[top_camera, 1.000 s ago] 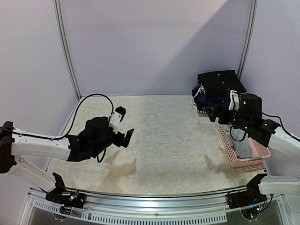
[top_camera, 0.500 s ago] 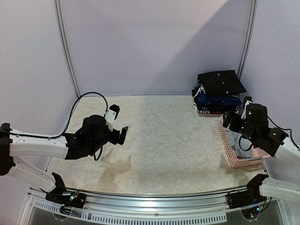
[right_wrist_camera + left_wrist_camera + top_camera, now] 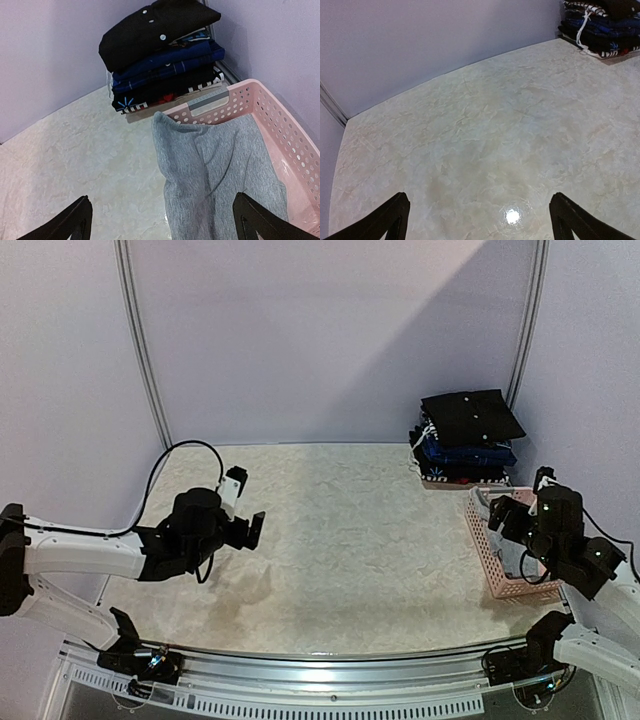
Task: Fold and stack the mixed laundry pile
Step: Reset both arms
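Pink basket (image 3: 292, 145) holds grey garment (image 3: 215, 160) beside stack (image 3: 160, 65); left fingers (image 3: 385, 221), right fingers (image 3: 70, 224) gape empty.

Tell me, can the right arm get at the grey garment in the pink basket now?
Probably yes. The right gripper hovers open directly above the grey garment, which hangs over the pink basket at one edge, and nothing lies on top of it or between them.

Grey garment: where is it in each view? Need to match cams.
Top external: right edge, grey garment inside the basket.
Left wrist: not in it.
Right wrist: bottom centre, spilling over the basket's left rim.
Shared landmark: folded stack, in all three views.
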Controlling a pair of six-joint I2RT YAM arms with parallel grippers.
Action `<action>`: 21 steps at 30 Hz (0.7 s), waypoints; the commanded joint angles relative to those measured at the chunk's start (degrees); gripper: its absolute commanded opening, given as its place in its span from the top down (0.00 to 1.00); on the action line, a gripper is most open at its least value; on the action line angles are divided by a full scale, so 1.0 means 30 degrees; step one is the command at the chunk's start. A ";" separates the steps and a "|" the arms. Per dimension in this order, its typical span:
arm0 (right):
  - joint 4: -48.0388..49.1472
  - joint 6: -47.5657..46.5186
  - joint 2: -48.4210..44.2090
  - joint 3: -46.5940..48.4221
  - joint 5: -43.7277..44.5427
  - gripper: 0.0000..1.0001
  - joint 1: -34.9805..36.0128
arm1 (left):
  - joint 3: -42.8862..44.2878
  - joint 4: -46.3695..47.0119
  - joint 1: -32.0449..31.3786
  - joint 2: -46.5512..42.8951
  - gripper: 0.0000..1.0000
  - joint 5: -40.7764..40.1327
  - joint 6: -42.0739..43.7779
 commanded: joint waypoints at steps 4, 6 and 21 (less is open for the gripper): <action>0.1231 -0.0968 -0.1904 -0.1014 0.0833 0.01 0.0031 | -0.0826 0.0627 0.0932 -0.0105 0.00 0.0222 -0.0093; 0.1586 -0.1174 -0.2080 -0.1138 0.0728 0.01 0.0031 | -0.0942 0.0662 0.1085 -0.0173 0.00 0.0255 -0.0093; 0.3288 -0.2602 -0.1811 -0.1498 0.0154 0.01 0.0031 | -0.0945 0.1018 0.1604 0.0068 0.00 0.0922 -0.0167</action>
